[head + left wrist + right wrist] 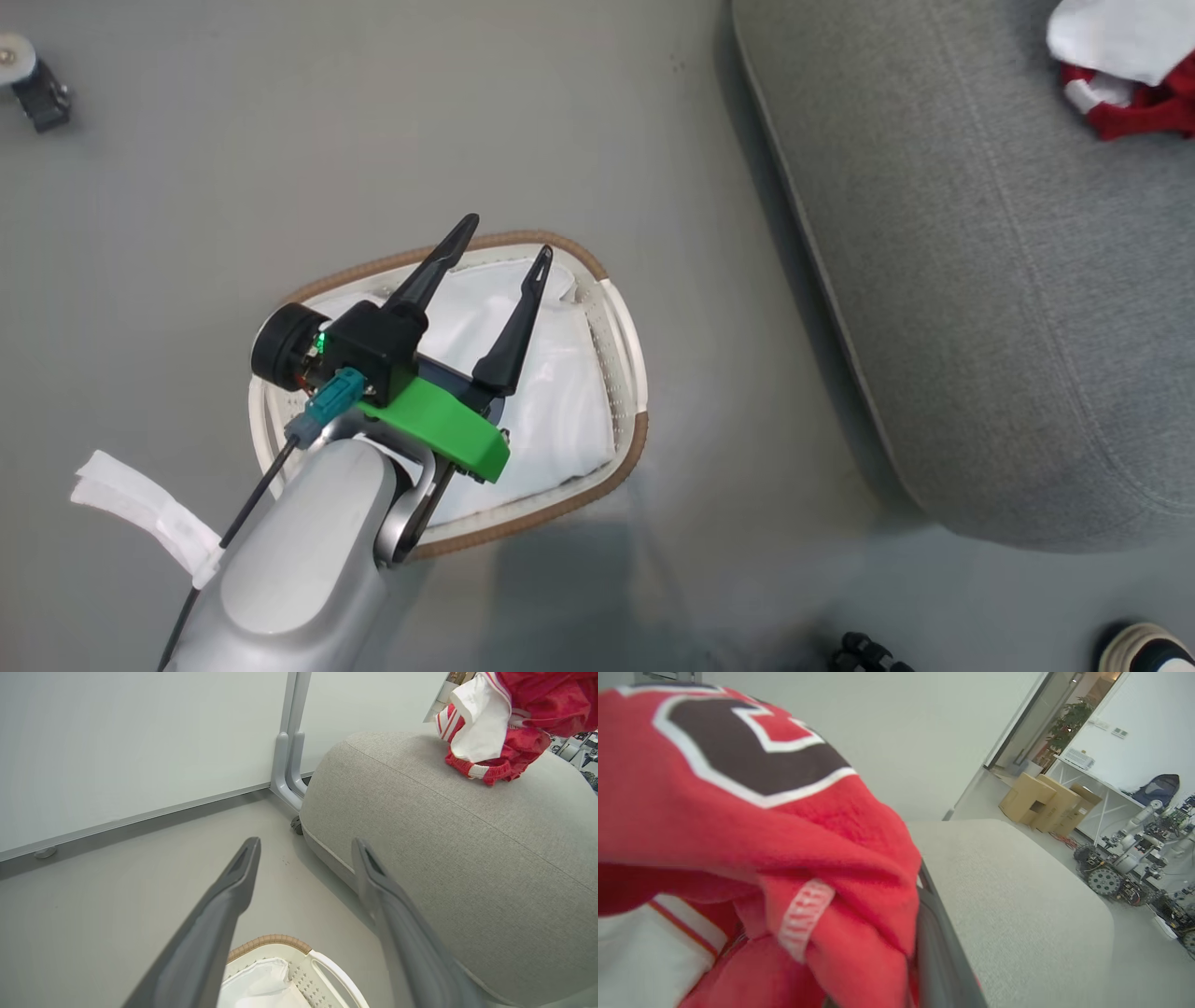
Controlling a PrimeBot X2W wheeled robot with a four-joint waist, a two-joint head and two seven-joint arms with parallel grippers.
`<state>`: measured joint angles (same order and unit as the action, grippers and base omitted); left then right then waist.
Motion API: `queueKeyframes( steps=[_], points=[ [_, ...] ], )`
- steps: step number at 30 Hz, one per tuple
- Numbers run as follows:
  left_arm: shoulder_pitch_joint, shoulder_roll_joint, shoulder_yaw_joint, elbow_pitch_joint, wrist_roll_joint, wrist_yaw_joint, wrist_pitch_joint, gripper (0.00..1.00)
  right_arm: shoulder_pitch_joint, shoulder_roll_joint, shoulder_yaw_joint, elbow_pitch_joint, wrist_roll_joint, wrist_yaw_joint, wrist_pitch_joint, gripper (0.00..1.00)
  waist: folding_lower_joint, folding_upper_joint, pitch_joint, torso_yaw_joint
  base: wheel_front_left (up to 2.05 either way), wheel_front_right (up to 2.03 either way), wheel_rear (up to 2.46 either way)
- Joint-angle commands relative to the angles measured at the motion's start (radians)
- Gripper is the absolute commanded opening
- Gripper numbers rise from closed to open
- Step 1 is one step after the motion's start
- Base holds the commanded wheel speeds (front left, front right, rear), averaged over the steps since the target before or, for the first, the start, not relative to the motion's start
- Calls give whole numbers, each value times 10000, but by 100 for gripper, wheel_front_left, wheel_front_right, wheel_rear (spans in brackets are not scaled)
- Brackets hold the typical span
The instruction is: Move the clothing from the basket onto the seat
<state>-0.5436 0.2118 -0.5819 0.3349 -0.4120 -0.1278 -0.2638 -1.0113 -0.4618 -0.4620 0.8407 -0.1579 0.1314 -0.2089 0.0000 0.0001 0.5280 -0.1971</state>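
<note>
The left gripper (pixel 509 235) hangs over the basket (pixel 638 439), its fingers spread wide with nothing between them. Their tips reach out to the far brown rim. In the left wrist view the same gripper (pixel 306 841) points past the rim (pixel 271 940) toward the floor and the seat's rounded corner. Inside the basket lies only the white sheet (pixel 560 392), bunched against the walls.

The basket stands on the grey floor (pixel 653 140), near the seat (pixel 980 280) but apart from it. A strip of bare floor runs between the basket's right handle and the seat's near edge. Floor is open all around the basket's far side. A caster (pixel 33 84) sits well off at the far left, and a shoe (pixel 1148 649) shows at the bottom right, below the seat's corner.

The clothing (pixel 1134 103) is on the seat, red and white, well in from the near edge and cut by the frame. A broad stretch of bare cushion lies between it and that edge. From the left wrist, part of the clothing (pixel 509 751) rests on the cushion (pixel 444 849) while more red cloth hangs above it at the frame's top.

In the right wrist view a red jersey (pixel 738 835) drapes over the right gripper (pixel 896 891). One dark finger (pixel 936 952) shows beside the cloth and the other is covered, but the gripper is shut. Bare cushion (pixel 1008 896) stretches beyond to its rounded far edge.
</note>
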Motion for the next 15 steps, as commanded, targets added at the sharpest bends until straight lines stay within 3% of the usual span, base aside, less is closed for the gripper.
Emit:
queueKeyframes(
  steps=[1,2,3,4,5,10,15],
  points=[
    [-127,117,71,-7,104,-47,-4,100,213,109,-376,98,-291,-12,-40,0,0,-1,400,274,0,0,0],
    [-124,139,94,-7,125,-47,-5,100,319,193,-725,171,-477,-14,-41,0,0,-1,430,270,0,0,0],
    [-121,158,114,-6,144,-47,-4,100,485,311,-1112,255,-674,-14,-37,27,0,-1,448,265,0,0,0],
    [-115,171,132,-3,154,-48,-5,100,626,431,-1479,289,-881,-14,-82,42,0,-1,458,257,0,0,0],
    [-110,168,149,8,153,-48,-5,100,687,558,-1708,287,-1016,-14,-147,100,0,-1,457,245,0,0,0],
    [78,85,442,109,257,-48,-4,100,1052,1184,-2475,121,-1349,-14,-447,100,0,-1,186,134,0,0,0],
    [423,-85,1007,79,498,-46,-4,100,1590,1730,-2095,-531,-1166,-14,-558,100,0,-1,-376,62,0,0,0]
  ],
)
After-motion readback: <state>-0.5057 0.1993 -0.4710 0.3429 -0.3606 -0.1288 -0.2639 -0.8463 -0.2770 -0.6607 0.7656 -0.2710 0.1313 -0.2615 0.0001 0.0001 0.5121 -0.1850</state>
